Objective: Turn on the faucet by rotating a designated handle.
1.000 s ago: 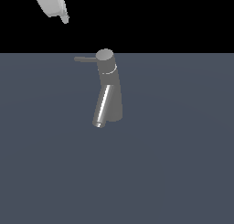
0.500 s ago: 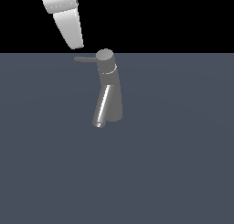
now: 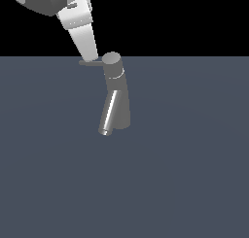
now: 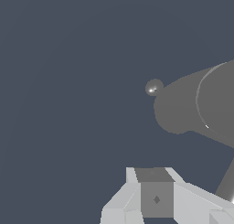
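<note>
The faucet (image 3: pixel 116 93) is a small grey tapered column with a flat cylindrical cap and a shiny slanted spout (image 3: pixel 109 116). The handle (image 3: pixel 90 63), a thin dark rod, sticks out from the cap toward the exterior view's left. My gripper (image 3: pixel 91 55) comes down from the upper left, its white fingertips just above the rod's outer half; no gap shows between them and they hold nothing. In the wrist view the faucet (image 4: pixel 201 106) is seen from above, with the spout tip (image 4: pixel 154 87), the handle (image 4: pixel 226 184) and my gripper (image 4: pixel 153 173) beside it.
The faucet stands on a flat dark blue-grey surface (image 3: pixel 185 174) that runs across the whole view. The arm's white and grey wrist (image 3: pixel 46 1) fills the upper left corner of the exterior view.
My gripper has come down and to the exterior view's right, from the top left corner to just above the handle. The faucet and handle have not moved.
</note>
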Action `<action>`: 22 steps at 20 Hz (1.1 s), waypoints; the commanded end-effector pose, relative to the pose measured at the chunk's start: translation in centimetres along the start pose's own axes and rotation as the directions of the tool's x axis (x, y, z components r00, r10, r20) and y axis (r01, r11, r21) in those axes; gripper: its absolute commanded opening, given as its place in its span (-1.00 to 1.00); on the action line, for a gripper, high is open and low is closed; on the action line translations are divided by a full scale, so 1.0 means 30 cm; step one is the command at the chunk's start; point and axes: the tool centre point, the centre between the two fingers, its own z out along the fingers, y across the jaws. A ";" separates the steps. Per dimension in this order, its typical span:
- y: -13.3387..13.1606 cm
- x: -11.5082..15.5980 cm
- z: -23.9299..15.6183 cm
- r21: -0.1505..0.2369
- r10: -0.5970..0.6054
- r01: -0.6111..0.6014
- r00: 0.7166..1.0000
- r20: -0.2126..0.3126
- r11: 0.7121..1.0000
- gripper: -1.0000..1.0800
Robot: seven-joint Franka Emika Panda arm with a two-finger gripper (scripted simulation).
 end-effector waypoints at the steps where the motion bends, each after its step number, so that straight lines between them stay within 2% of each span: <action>1: 0.000 0.000 0.002 0.001 0.474 -0.474 0.880 0.000 0.880 -1.00; 3: 0.000 0.001 0.001 0.001 0.473 -0.473 0.881 0.000 0.881 -1.00; 22: 0.192 -0.125 0.002 0.001 0.474 -0.474 0.880 0.000 0.880 -1.00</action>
